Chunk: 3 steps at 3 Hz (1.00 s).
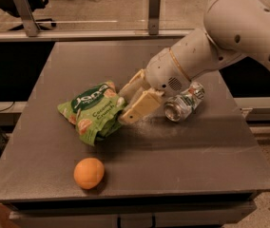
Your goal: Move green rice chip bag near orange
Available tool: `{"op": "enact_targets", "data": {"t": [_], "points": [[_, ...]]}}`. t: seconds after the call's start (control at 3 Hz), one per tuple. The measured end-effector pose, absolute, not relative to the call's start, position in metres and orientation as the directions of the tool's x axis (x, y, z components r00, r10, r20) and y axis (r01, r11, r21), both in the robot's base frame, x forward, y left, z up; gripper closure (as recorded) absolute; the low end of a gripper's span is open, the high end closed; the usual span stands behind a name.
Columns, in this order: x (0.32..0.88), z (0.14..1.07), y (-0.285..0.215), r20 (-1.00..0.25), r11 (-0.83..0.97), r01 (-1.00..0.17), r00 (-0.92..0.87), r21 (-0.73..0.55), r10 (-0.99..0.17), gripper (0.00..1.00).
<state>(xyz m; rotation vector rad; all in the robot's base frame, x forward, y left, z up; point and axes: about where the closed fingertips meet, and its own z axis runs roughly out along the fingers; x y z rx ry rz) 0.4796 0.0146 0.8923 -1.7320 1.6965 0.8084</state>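
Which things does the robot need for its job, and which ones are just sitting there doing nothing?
For the job:
- green rice chip bag, just released at its right edge by the gripper
- orange, near the front of the table, apart from the bag

Just lying about:
- crushed silver can, to the right of the gripper

Dim warm overhead light (soft); open pincer point(122, 106) beside green rice chip bag point(90, 111) shadows the table point(197, 151).

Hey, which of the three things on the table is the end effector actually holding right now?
None of them: the end effector has just let go of the green rice chip bag's edge nearest the crushed can; neither that can nor the orange is in its grip.
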Motion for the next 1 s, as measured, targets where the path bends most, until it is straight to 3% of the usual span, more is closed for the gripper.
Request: {"op": "enact_targets", "data": {"t": [0.33,1.0], "points": [[0.476,0.891,0.012,-0.754,-0.028,-1.000,0.010,0.011,-0.657,0.00],[0.488,0.891,-0.007,-0.733,0.026,-1.000,-0.011,-0.009,-0.680,0.00]]}}
